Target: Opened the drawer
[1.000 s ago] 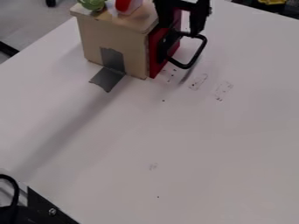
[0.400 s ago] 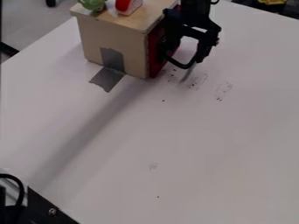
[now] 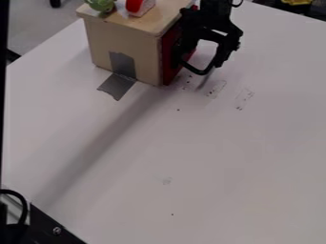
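Beside the seemingly shut drawer (image 3: 168,69) of the wooden cabinet (image 3: 140,45), the gripper (image 3: 199,60), fingers parted, hangs at the black handle (image 3: 201,72), which juts outward, the way a pull should go.

The gripper (image 3: 198,60) partly hides the handle (image 3: 202,72); green object (image 3: 101,5) (up top) cropped.

Can pass low across the near counter (image 3: 216,152); must skirt the wooden cabinet (image 3: 124,40) and black handle (image 3: 202,72) jutting past its red front (image 3: 168,74)
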Controlling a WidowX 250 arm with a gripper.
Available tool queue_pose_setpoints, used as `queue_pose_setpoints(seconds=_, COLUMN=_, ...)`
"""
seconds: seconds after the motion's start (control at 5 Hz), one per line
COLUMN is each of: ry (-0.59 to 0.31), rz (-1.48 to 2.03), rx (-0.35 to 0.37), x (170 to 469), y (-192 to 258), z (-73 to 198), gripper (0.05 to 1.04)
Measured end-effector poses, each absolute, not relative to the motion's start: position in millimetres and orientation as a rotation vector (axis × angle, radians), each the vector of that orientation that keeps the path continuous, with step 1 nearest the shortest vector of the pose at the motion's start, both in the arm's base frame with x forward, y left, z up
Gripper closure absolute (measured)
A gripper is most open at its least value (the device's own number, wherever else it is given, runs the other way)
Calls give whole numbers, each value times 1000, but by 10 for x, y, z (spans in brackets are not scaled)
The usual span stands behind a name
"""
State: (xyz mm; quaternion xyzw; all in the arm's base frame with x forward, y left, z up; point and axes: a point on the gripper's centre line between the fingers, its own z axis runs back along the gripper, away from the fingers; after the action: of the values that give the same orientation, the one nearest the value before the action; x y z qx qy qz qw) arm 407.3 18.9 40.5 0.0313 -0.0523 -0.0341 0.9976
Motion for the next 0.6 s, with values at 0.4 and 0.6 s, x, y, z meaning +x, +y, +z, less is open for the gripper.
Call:
queue_pose_setpoints(seconds=0.4, ry=-9, rz=-96, rx=55, x=3906, y=-10, z=40, gripper=75)
queue_pose_setpoints(seconds=0.6, ry=3, rz=-116, rx=55, x=3844, y=-60, z=2, gripper=118)
